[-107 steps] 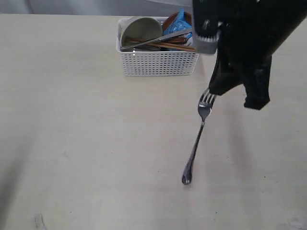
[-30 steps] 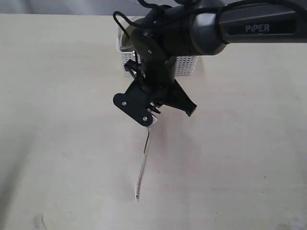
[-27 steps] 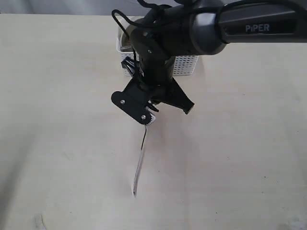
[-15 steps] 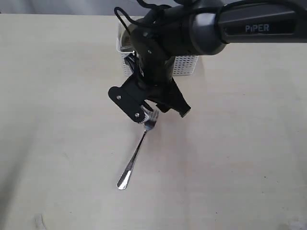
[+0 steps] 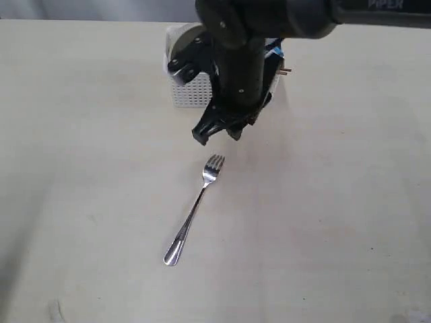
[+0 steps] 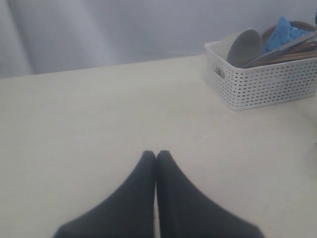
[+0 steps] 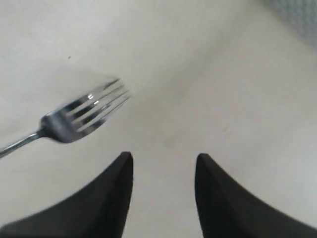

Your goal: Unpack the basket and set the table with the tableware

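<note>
The steel fork (image 5: pixel 195 208) lies flat on the pale table (image 5: pixel 81 168), tines toward the basket; its head also shows in the right wrist view (image 7: pixel 81 115). My right gripper (image 5: pixel 219 132) hangs just above and beyond the tines, open and empty (image 7: pixel 163 157). The white lattice basket (image 5: pixel 185 92) is half hidden behind the right arm. From the left wrist view the basket (image 6: pixel 262 84) holds an off-white bowl (image 6: pixel 245 47), a steel knife (image 6: pixel 290 45), a brown plate rim (image 6: pixel 298 23) and chopsticks. My left gripper (image 6: pixel 156 154) is shut and empty, well above bare table.
A blue chips packet (image 6: pixel 283 29) sticks up in the basket, also seen past the arm (image 5: pixel 275 48). The dark right arm (image 5: pixel 256 40) reaches across the middle of the table in front of the basket.
The right gripper opened and let go of the fork, which dropped from hanging upright to lying flat. The gripper then drew back toward the basket.
</note>
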You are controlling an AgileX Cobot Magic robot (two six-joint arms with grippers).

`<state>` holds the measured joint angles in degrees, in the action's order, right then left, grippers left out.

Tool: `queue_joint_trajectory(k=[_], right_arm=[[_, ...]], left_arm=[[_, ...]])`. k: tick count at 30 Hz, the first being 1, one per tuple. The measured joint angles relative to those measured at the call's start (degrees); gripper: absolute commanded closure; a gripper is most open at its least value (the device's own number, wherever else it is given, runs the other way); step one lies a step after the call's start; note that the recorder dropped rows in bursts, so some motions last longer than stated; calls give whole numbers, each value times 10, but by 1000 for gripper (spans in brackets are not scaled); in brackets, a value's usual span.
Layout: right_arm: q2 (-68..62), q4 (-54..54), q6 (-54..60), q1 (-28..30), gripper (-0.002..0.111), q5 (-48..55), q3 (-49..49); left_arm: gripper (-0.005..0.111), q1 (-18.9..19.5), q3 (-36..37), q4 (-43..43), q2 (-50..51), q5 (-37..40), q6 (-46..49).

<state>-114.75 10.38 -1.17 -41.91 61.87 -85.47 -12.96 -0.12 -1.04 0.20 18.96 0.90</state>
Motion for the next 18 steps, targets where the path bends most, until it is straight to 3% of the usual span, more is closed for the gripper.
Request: queue_joint_trajectory(k=[4, 8, 14, 18], right_arm=[[13, -189, -17, 41, 64, 42, 27], [34, -299, -18, 39, 64, 13, 92], [45, -341, -124, -47, 64, -179, 175], [14, -312, -187, -60, 64, -209, 172]], left_arm=[[106, 0, 0, 0, 0, 0, 0], [106, 0, 0, 0, 0, 0, 0], [106, 0, 0, 0, 0, 0, 0], [106, 0, 0, 0, 0, 0, 0]])
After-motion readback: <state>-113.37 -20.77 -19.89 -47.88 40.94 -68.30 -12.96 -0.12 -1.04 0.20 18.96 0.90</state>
